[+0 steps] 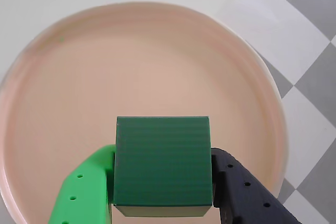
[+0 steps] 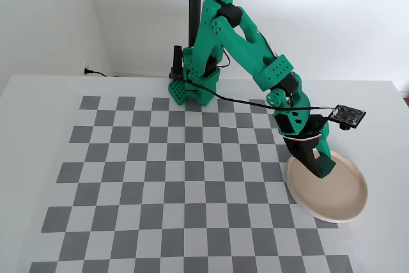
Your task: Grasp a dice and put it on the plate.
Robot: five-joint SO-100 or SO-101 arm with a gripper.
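In the wrist view the dice [image 1: 163, 161], a plain dark green cube, sits between my gripper's [image 1: 163, 153] bright green finger [image 1: 86, 187] on the left and black finger [image 1: 244, 190] on the right. The gripper is shut on it. Behind it the pale pinkish-beige plate [image 1: 147, 66] fills most of the view. The fixed view shows the gripper [image 2: 319, 165] pointing down over the back part of the plate [image 2: 342, 196], with the dice visible at the fingertips. I cannot tell whether the dice touches the plate.
A grey-and-white checkered mat [image 2: 166, 177] covers the white table; the plate lies at its right edge. The green arm's base [image 2: 192, 87] and a black pole [image 2: 195, 4] stand at the back. A small camera board [image 2: 349, 115] sticks out from the wrist.
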